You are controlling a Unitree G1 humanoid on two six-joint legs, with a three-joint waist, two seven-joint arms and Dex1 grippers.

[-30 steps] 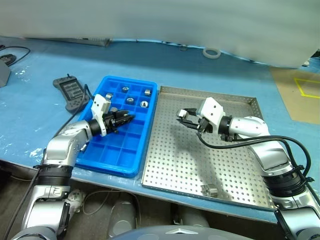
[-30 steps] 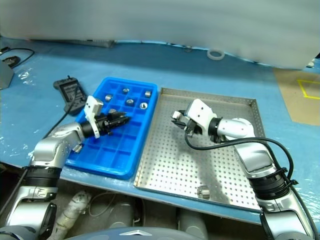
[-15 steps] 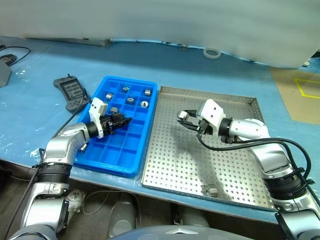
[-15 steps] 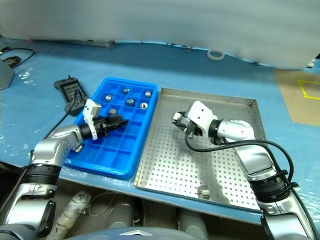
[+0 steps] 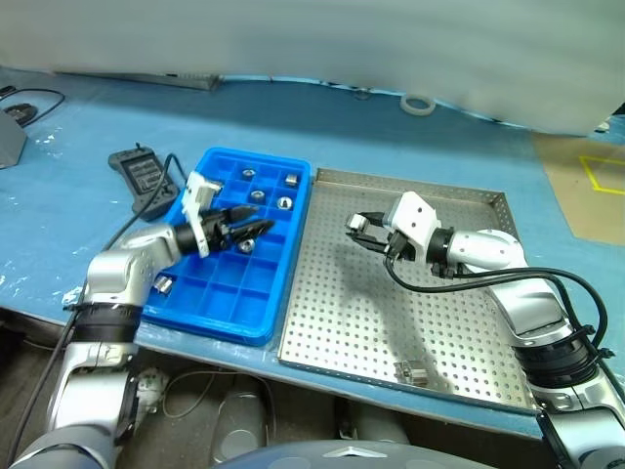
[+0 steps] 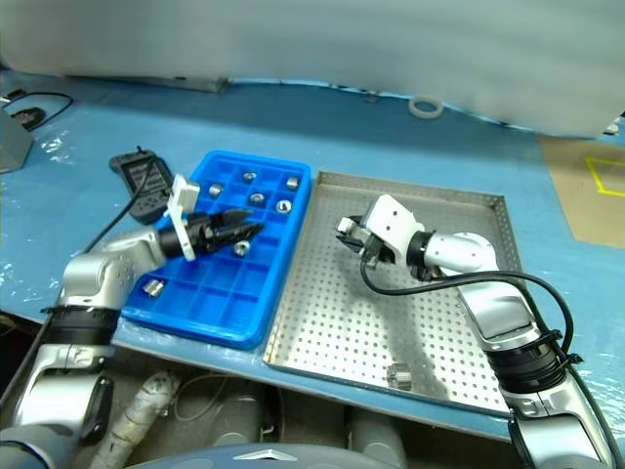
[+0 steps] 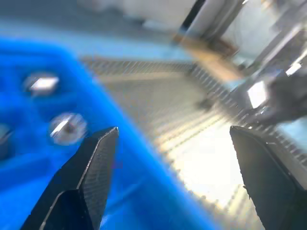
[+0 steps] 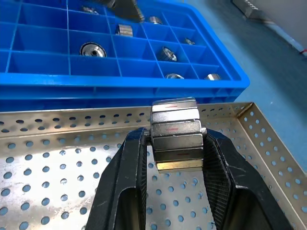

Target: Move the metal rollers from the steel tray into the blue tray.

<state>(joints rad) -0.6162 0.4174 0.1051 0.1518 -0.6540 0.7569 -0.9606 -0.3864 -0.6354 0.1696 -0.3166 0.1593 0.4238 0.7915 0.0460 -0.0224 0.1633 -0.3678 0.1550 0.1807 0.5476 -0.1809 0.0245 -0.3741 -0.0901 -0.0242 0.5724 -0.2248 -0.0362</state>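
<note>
The blue tray (image 5: 217, 325) lies left of the steel tray (image 5: 371, 322) on the light-blue cover. Several metal rollers (image 5: 282, 203) sit in the blue tray's far compartments, one (image 5: 244, 244) lies just under my left gripper, and another (image 5: 163, 284) sits near the tray's left edge. My left gripper (image 5: 256, 225) hovers open and empty over the blue tray, its fingers (image 7: 93, 158) wide apart. Above the steel tray's far left part, my right gripper (image 5: 354, 226) is shut on a roller (image 8: 175, 139). One more roller (image 5: 412, 371) lies near the steel tray's front edge.
A black handheld controller (image 5: 142, 181) lies left of the blue tray. A white tape ring (image 5: 417, 102) rests at the back. Brown board with yellow tape (image 5: 586, 181) is at the right. Both trays sit close to the table's front edge.
My left gripper has opened, risen and shifted right over the blue tray; a roller now lies in the compartment beneath it. The right arm has kept still.
</note>
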